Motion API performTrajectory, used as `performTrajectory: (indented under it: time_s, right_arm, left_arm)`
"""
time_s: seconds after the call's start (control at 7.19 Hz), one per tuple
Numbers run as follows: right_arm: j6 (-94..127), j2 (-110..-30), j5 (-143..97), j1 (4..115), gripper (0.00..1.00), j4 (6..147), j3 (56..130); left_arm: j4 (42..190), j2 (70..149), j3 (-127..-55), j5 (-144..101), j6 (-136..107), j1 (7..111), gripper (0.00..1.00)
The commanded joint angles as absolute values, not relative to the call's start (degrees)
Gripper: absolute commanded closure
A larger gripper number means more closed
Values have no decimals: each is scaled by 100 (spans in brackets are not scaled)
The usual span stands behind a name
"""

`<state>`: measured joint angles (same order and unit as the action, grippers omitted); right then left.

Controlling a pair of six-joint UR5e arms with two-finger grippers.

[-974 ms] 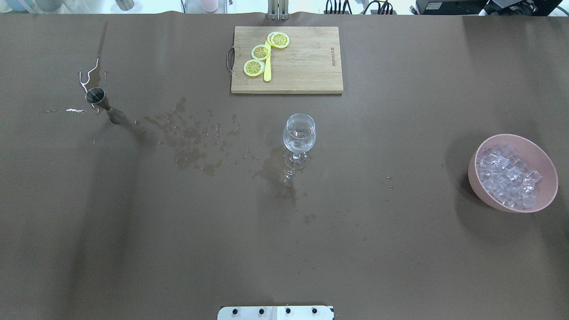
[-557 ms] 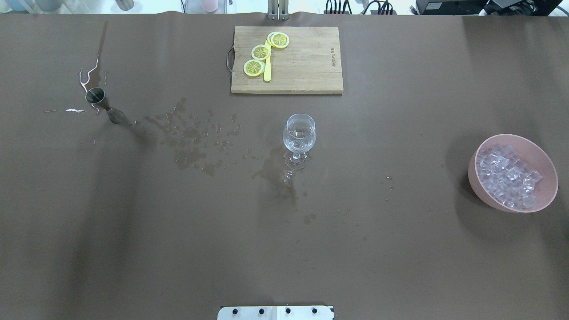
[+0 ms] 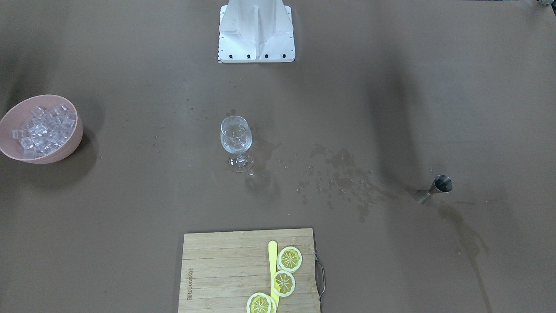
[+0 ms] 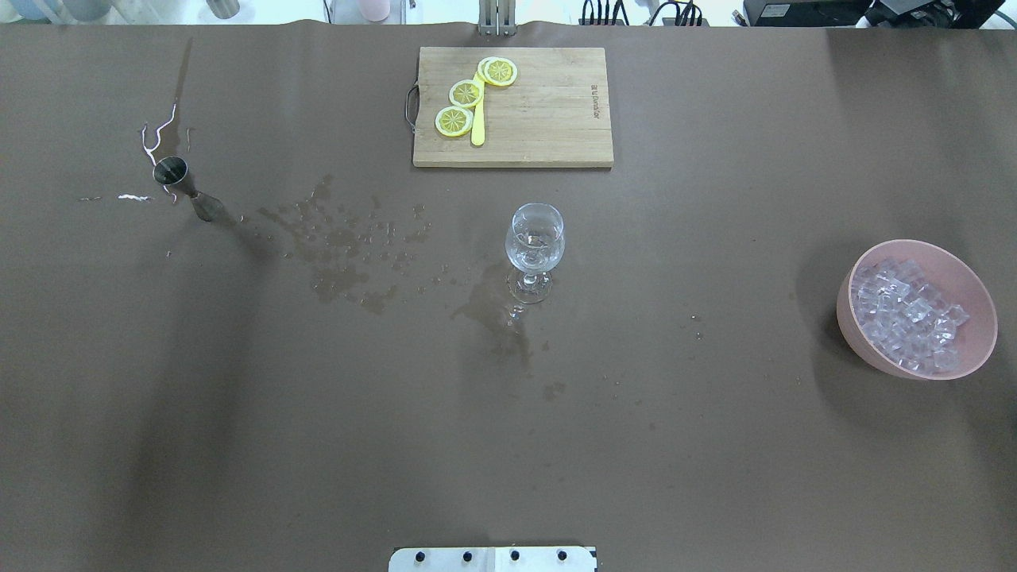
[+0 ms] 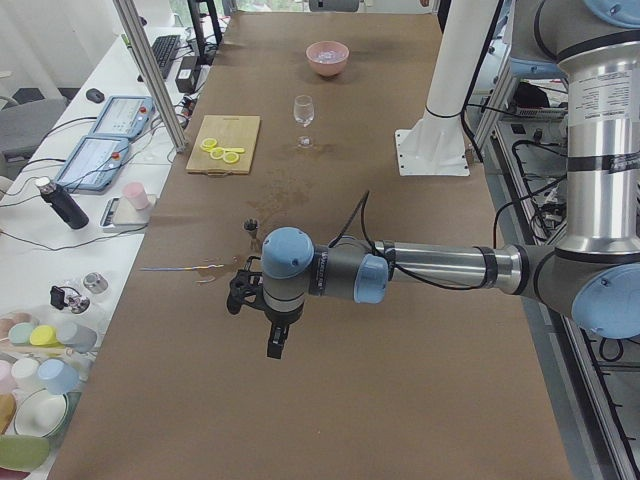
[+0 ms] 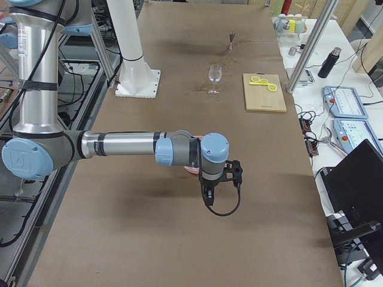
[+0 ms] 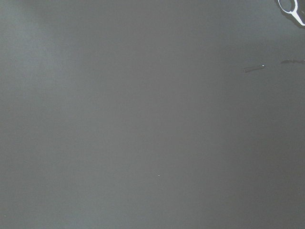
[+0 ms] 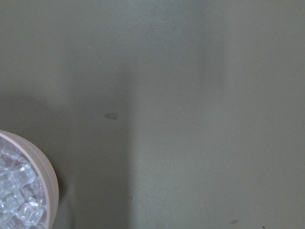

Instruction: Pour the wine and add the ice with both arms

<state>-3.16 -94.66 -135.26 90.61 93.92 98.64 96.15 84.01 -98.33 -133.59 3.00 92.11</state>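
Wine first: a little clear liquid seems to sit low in the wine glass (image 4: pixel 535 238), though glints on the bowl keep me from being sure. The glass stands upright mid-tabletop (image 4: pixel 715 445). Wet blotches spread from its foot toward my left and a little toward me, so some wine went astray.

Change over the last second: none on the tabletop. Glass, stains and ice all lie as they did in the two earlier overhead pictures. I read that as the pour being done, or badly spilled, with the ice step not yet begun. No cube is clearly in the glass.

Ice (image 4: pixel 906 318): a heap in a pink bowl (image 4: pixel 848 278), well to my right of the glass.

Jigger (image 4: pixel 181 179): upright, well to my left of the glass, with thin runs of liquid just beyond it.

Cutting board (image 4: pixel 548 119): beyond the glass, apart from it, carrying the lemon slices (image 4: pixel 466 93) and a yellow knife (image 4: pixel 477 127).

My left fingers (image 5: pixel 274 345) hang over bare tabletop, farther left of the glass than the jigger. My right fingers (image 6: pixel 207 197) hang close by the bowl, far right of the glass. Open or closed, I cannot tell for either. Neither wrist camera shows them.

Count:
- glass: one
- bowl: one
- jigger: one
- board: one
- knife: one
- lemon slices: four
- ice cubes: too many to count
- arms: two
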Motion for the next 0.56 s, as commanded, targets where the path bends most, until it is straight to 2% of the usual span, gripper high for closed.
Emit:
performTrajectory:
  time_s: [0.0,0.42]
  right_arm:
    - [-316,-9466,-13526,9053,0,9396,9861]
    - [-316,-9466,-13535,9062,0,9395,9861]
  left_arm:
    - [9624,8385,-9861,-13377,255,9211,2]
    - [9799,8543,-10824,-13606,-1158,9002,2]
